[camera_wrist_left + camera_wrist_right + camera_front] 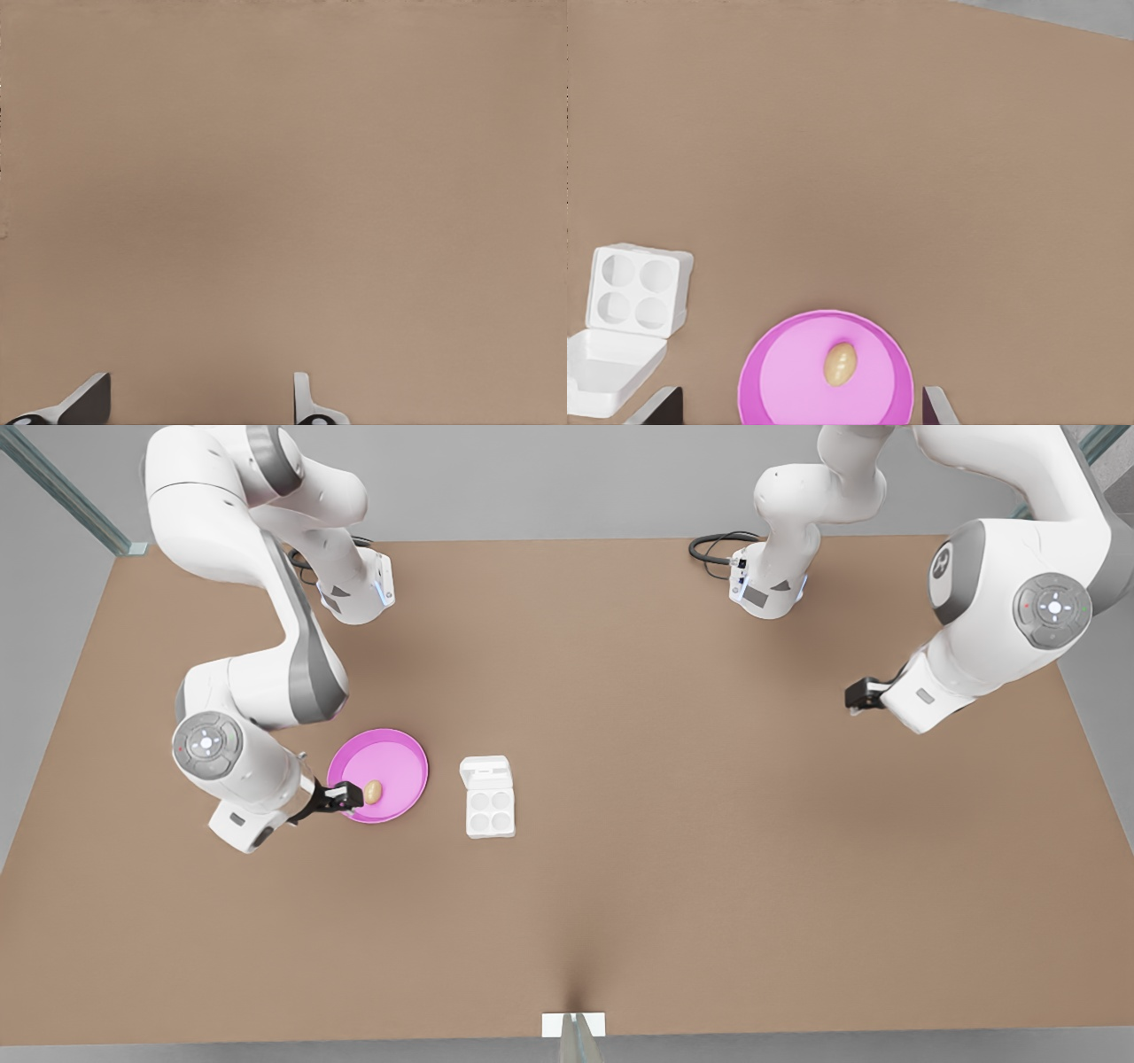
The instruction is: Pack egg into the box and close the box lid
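A: On the pink plate [390, 757], where do you find the egg [373, 791]?

B: You find it lying on the plate's floor, near the middle, slightly toward the front view's bottom edge. In the right wrist view you see the egg [840, 364] just off the plate's [780, 372] middle.

A: And from the plate, where is the box?

B: Just beside the plate, to the front view's right, not touching it. You see four round cups, all bare. The box lid [486, 770] is swung open and lies flat, hinged to the box's edge farther up the front view.

A: Which gripper do you see at the plate?

B: The right gripper [347, 795]. It reaches over the plate's rim from the front view's left, its tip just beside the egg. Its fingers [935, 409] are spread apart in the right wrist view, with the egg between them but farther on, not pinched.

A: The other one?

B: The left gripper [858, 693] waits well apart from the plate, far toward the front view's right, above the brown table [673, 797]. In its wrist view you see its fingers [306, 403] spread wide, with bare table [283, 195] between them.
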{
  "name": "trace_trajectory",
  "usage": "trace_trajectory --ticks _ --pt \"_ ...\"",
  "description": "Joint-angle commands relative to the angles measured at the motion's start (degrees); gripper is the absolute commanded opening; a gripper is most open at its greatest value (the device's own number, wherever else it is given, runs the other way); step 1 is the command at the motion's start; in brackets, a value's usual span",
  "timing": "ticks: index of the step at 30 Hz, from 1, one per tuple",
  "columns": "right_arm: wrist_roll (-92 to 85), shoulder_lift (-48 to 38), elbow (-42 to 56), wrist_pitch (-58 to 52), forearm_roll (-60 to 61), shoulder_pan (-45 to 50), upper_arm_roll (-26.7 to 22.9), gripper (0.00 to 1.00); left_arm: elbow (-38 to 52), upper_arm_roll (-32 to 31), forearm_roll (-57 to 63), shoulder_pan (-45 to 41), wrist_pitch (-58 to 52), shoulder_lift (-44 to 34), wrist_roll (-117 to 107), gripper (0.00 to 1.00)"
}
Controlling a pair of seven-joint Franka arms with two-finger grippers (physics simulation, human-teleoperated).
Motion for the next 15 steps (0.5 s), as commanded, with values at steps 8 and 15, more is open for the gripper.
trace_trajectory --ticks 8,15 --pt "0.6 8.8 -0.8 2.1 -0.7 -1.4 -0.1 1.0 0.0 0.0 0.1 -0.2 2.7 0.3 -0.2 1.0" --pt "5.8 4.1 -27.3 32.9 -1.2 -2.8 -0.3 1.0 0.0 0.0 0.1 -0.2 2.7 0.6 -0.2 1.0"
